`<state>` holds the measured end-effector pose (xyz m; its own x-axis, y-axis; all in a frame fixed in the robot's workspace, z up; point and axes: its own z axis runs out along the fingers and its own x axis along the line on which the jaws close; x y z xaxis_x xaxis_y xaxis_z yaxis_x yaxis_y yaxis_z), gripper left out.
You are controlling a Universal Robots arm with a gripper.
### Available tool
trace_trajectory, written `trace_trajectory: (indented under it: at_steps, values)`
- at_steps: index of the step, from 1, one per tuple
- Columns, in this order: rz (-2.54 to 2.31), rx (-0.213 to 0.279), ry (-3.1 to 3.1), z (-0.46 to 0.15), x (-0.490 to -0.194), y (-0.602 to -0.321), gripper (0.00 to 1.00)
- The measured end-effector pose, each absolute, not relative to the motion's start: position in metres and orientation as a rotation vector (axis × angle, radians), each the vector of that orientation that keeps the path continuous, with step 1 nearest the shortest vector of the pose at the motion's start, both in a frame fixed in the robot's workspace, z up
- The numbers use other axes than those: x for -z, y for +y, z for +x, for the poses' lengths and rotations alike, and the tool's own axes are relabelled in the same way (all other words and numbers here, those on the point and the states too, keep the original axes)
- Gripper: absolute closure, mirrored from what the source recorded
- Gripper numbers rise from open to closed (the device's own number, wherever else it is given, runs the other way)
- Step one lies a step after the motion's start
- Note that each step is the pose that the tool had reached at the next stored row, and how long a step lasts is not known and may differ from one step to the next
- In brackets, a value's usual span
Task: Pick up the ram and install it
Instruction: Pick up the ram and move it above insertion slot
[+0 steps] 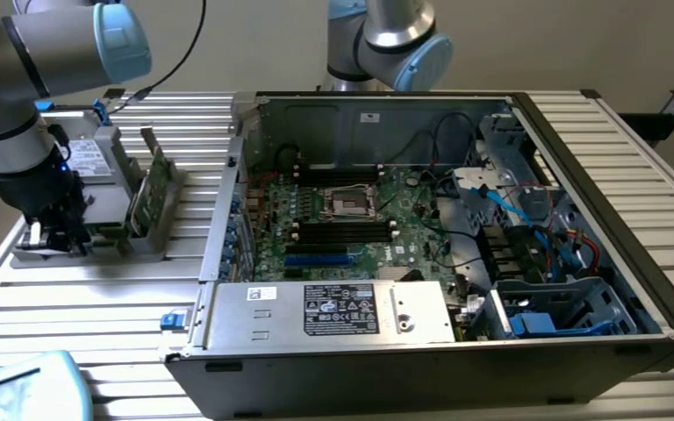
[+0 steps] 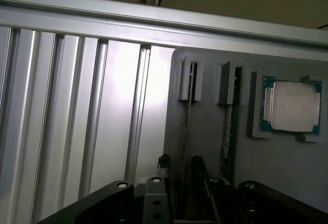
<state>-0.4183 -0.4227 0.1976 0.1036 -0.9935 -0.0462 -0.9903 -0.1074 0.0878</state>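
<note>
Two ram sticks stand on edge in a grey holder (image 1: 45,256) on the exterior view's left. One ram stick (image 2: 229,126) is dark green with a pale label, and its neighbour (image 2: 186,116) shows as a thin pale edge. In the exterior view the sticks (image 1: 150,189) sit low under the arm. My gripper (image 1: 62,230) hangs low over the holder's near end, right over the sticks. In the wrist view my gripper (image 2: 180,165) is open, and the thin stick's edge runs into the gap between the dark fingers (image 2: 199,166). Nothing is held.
An open computer case (image 1: 431,368) lies in the middle, with the motherboard's black memory slots (image 1: 337,230) and its processor socket (image 1: 347,202). A processor chip (image 2: 292,106) sits in the holder (image 2: 205,131). A second arm (image 1: 384,44) stands behind the case. The table is slatted aluminium (image 2: 77,111).
</note>
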Motion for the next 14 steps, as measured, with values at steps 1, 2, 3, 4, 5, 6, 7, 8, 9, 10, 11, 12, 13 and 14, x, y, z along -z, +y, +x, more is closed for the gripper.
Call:
trace_trajectory:
  at_steps: [1,2,3,4,5,6,7,8,9,10,11,12,13,14]
  values:
    - [2.306,0.145,-2.077,-0.4183,-0.1976,-0.4227,0.69]
    - [2.305,0.145,-2.078,-0.4183,-0.1976,-0.4227,0.69]
    - [2.304,0.146,-2.08,-0.4183,-0.1974,-0.4227,0.69]
    - [2.302,0.146,-2.083,-0.4184,-0.1972,-0.4227,0.69]
    - [2.3,0.147,-2.086,-0.4186,-0.197,-0.4227,0.69]
    - [2.299,0.149,-2.089,-0.4187,-0.1969,-0.4227,0.69]
    - [2.297,0.149,-2.091,-0.4187,-0.1969,-0.4227,0.69]
    - [2.296,0.15,-2.093,-0.4187,-0.1968,-0.4227,0.69]
    - [2.295,0.151,-2.096,-0.4188,-0.1968,-0.4227,0.69]
    - [2.294,0.152,-2.098,-0.4187,-0.1967,-0.4227,0.69]
    - [2.293,0.152,-2.099,-0.4187,-0.1967,-0.4227,0.69]
    - [2.293,0.152,-2.099,-0.4187,-0.1967,-0.4227,0.69]
    - [2.293,0.152,-2.099,-0.4187,-0.1967,-0.4227,0.69]
    - [2.292,0.152,-2.1,-0.4188,-0.1968,-0.4227,0.69]
